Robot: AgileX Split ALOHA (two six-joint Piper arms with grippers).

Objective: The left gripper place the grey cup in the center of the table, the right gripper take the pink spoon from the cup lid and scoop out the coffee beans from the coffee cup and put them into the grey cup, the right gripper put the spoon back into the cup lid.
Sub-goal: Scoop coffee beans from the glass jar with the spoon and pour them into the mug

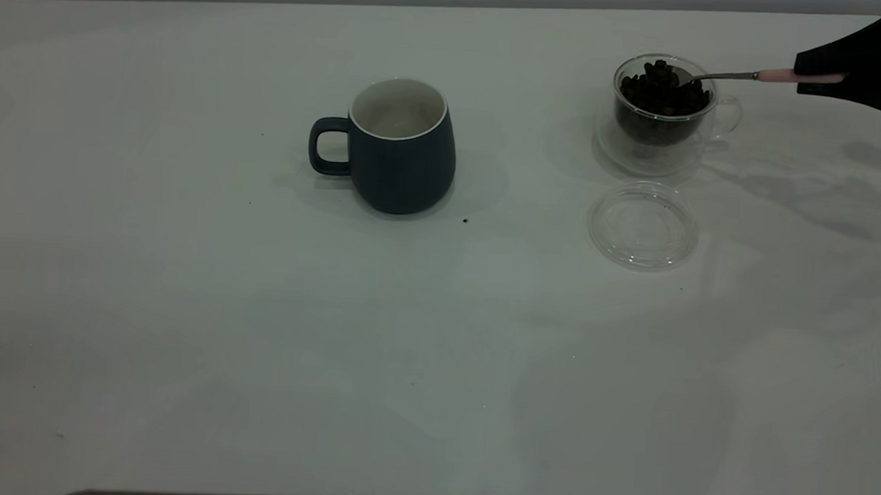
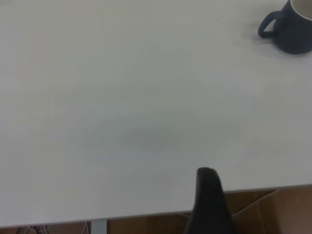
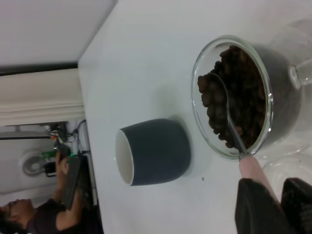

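right end effector (image 1: pixel 827 75) grips the pink spoon (image 1: pixel 745 75) level, bowl in the coffee beans (image 1: pixel 663 90).

The exterior view is looking dim and greyish, the table (image 1: pixel 185 303) reading as a flat, muted white. Soft shadows are spreading in the right half of the frame, one long streak lying at the right edge beneath the right gripper (image 1: pixel 827 77). The grey cup (image 1: pixel 400 145) is casting a faint, diffuse shadow around its base, and the coffee cup (image 1: pixel 662 112) is showing pale glints on its glass. The cup lid (image 1: pixel 644 225) is barely standing out from the surface. In the left wrist view everything is appearing soft and slightly hazy. In the right wrist view the near fingers (image 3: pixel 258 207) are blurring at the lower right.
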